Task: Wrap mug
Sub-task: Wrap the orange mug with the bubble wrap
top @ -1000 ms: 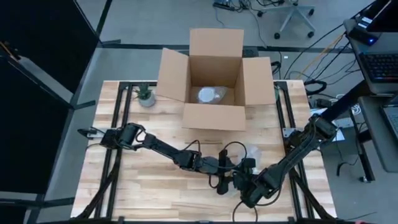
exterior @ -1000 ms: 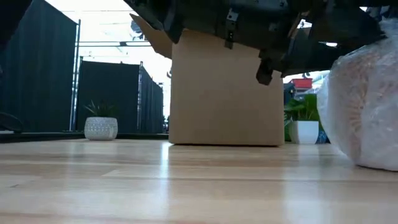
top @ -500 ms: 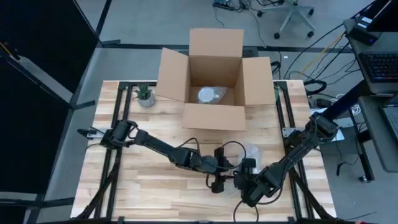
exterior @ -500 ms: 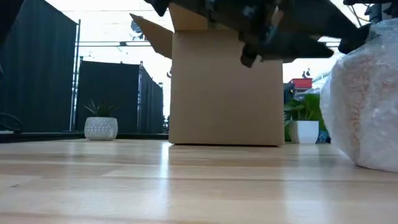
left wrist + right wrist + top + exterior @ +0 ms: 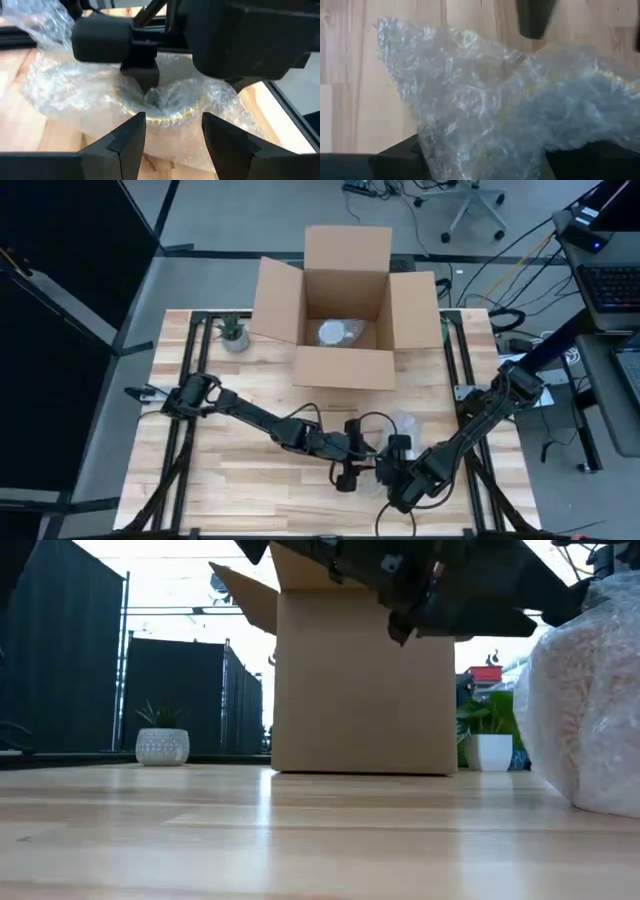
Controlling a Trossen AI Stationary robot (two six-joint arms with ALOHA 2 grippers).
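The mug (image 5: 165, 107), swathed in bubble wrap (image 5: 490, 105), sat on the wooden table (image 5: 200, 470) near its front edge, right of centre. The right gripper (image 5: 398, 448) was over the bundle, wrap bunched between its fingers; whether it pinched the wrap cannot be told. The left gripper (image 5: 172, 137) faced the bundle just beside it, fingers spread. Behind stood an open cardboard box (image 5: 345, 305) and a small potted plant (image 5: 234, 332).

Wooden table (image 5: 200, 470): open cardboard box (image 5: 345, 330) set at far edge, centre. Small potted plant (image 5: 233, 333) near far-left corner. Bubble-wrapped bundle (image 5: 405, 425) rested toward near-right.
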